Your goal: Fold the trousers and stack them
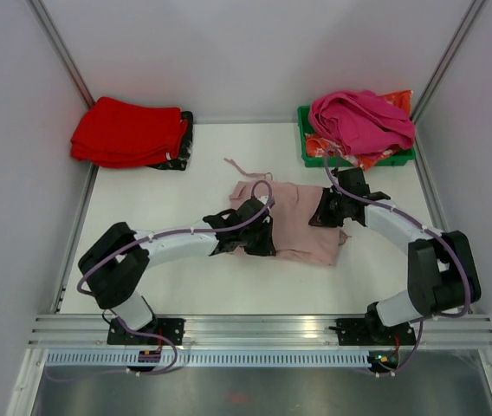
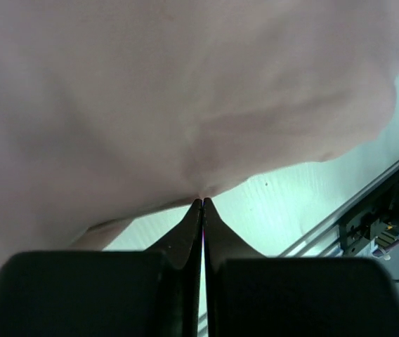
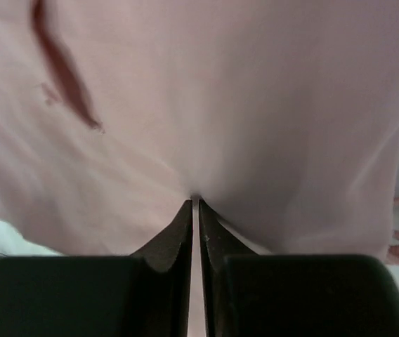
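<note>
The pale pink trousers (image 1: 294,217) lie folded into a rough rectangle in the middle of the white table, and a thin drawstring cord (image 1: 241,166) trails off toward the back left. My left gripper (image 1: 262,232) sits at their left side and my right gripper (image 1: 320,211) at their right side. In the left wrist view the left gripper (image 2: 202,202) is shut, pinching an edge of the trousers (image 2: 185,91), which hang above the table. In the right wrist view the right gripper (image 3: 196,201) is shut on a fold of the trousers (image 3: 213,105), which fill the frame.
Folded red garments (image 1: 129,132) are stacked at the back left. At the back right a green bin (image 1: 303,130) holds a magenta garment (image 1: 363,120). Grey walls close in both sides and the back. An aluminium rail (image 1: 263,329) runs along the near edge.
</note>
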Controlling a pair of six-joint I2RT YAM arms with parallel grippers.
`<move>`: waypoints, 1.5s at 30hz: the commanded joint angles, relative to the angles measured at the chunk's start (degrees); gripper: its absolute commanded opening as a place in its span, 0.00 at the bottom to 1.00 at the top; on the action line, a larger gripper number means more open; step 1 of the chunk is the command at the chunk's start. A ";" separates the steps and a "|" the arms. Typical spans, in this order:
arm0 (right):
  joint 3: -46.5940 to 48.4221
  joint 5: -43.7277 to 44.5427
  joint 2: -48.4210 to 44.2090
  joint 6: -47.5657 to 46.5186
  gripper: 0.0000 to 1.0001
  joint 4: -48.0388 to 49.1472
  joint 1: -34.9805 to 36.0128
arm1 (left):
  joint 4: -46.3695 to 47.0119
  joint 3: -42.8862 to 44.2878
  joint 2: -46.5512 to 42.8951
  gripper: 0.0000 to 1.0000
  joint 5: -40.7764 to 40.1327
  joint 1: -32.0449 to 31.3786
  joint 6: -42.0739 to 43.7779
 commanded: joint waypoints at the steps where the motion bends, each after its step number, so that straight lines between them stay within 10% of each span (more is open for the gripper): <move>1: 2.11 0.86 4.79 -0.64 0.11 2.94 0.02 | -5.63 7.00 -7.98 0.04 -2.73 1.37 2.95; 8: 11.51 -0.30 3.06 -2.40 0.19 -1.37 0.02 | -8.36 10.37 -14.49 0.62 -1.23 15.67 7.43; 17: 15.57 2.78 0.23 -2.75 0.25 -5.50 0.02 | 1.03 7.12 -4.84 0.71 3.86 29.57 7.44; 33: 7.48 6.20 0.58 -0.20 0.25 -3.13 -0.07 | 18.53 8.86 13.53 0.52 12.48 30.56 3.82; 45: 10.20 8.32 -3.97 -1.35 0.34 -8.05 -2.78 | 8.79 12.22 6.62 0.77 9.05 30.56 12.96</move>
